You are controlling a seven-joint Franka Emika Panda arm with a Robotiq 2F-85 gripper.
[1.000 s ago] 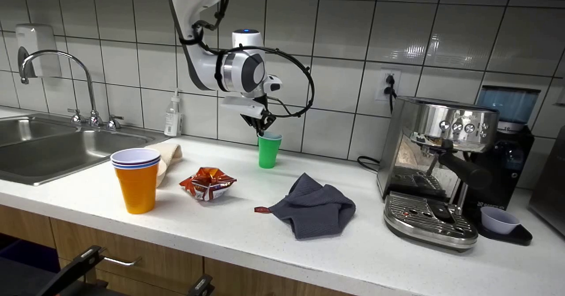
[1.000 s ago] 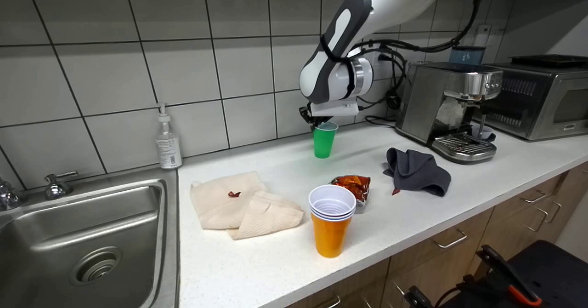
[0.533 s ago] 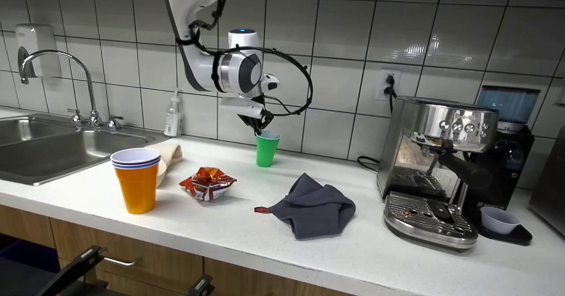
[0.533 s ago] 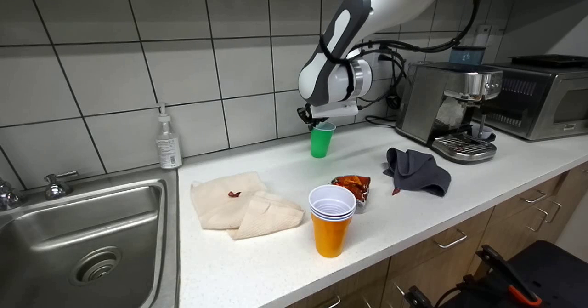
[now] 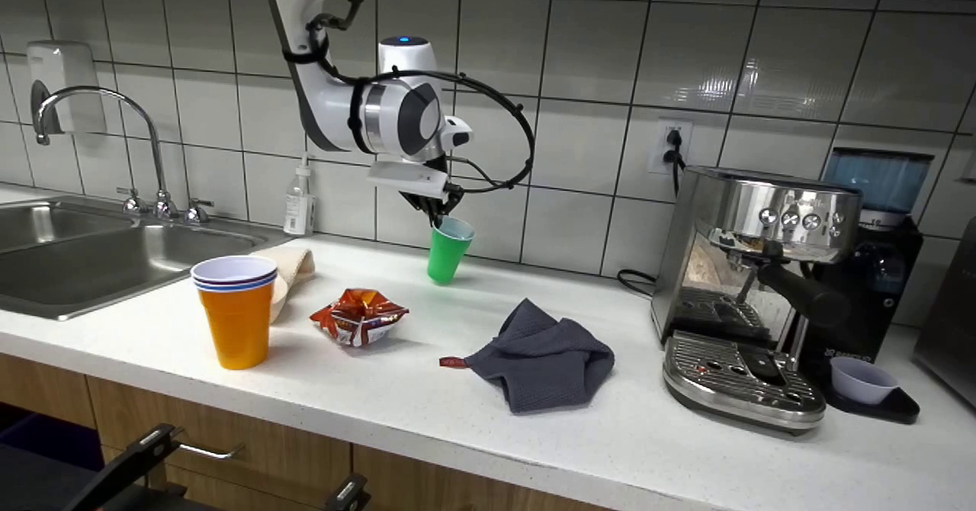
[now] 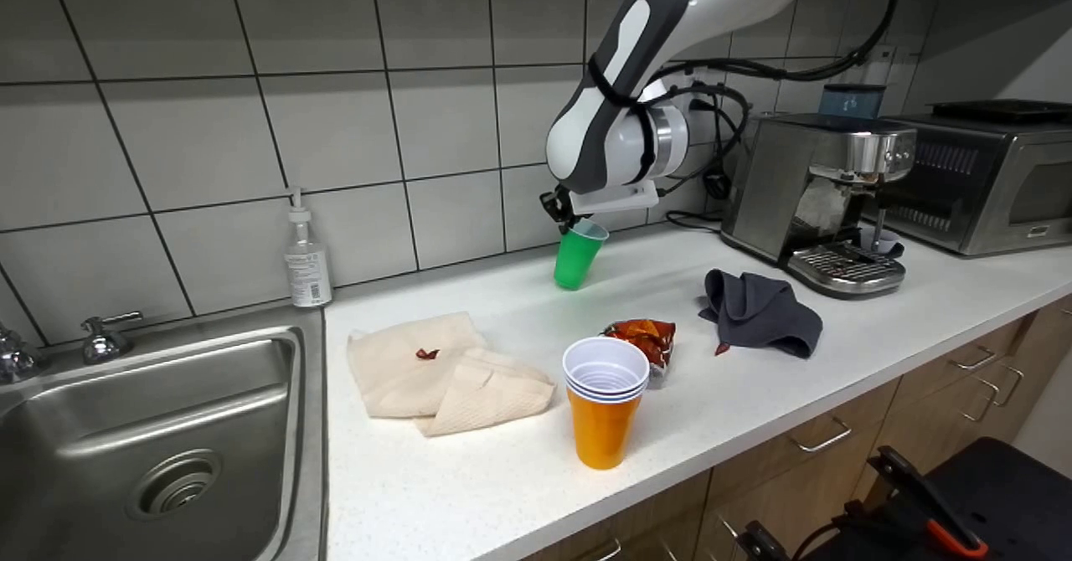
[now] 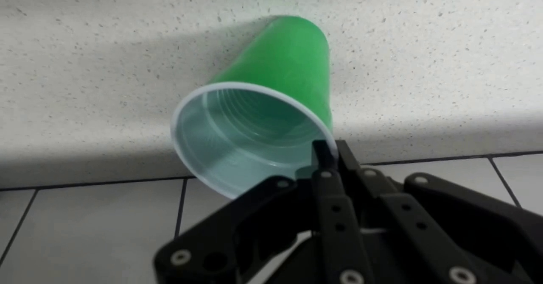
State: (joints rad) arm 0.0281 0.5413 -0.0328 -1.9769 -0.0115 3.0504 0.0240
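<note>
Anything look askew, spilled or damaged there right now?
Yes: the green cup is askew. In both exterior views it tilts toward the coffee machine, pinched at one side of its rim by the claw, while the stacked orange cups stand upright. I can't tell whether its base touches the counter. No spill or damage shows.

Single arm (image 5: 309,107), white with dark grey trim, ran down from the top edge in both exterior views — sharp bend at its lower end, then the round wrist (image 5: 418,120). Small blue light (image 5: 404,39) glowed on the white cap (image 5: 406,56) above. Gripper (image 7: 334,154) hung beneath, pointing down, mostly tucked behind the arm in an exterior view. In the wrist view the two black fingers (image 7: 335,216) lay side by side, tips nearly meeting — clamped, only a sliver between them.
</note>
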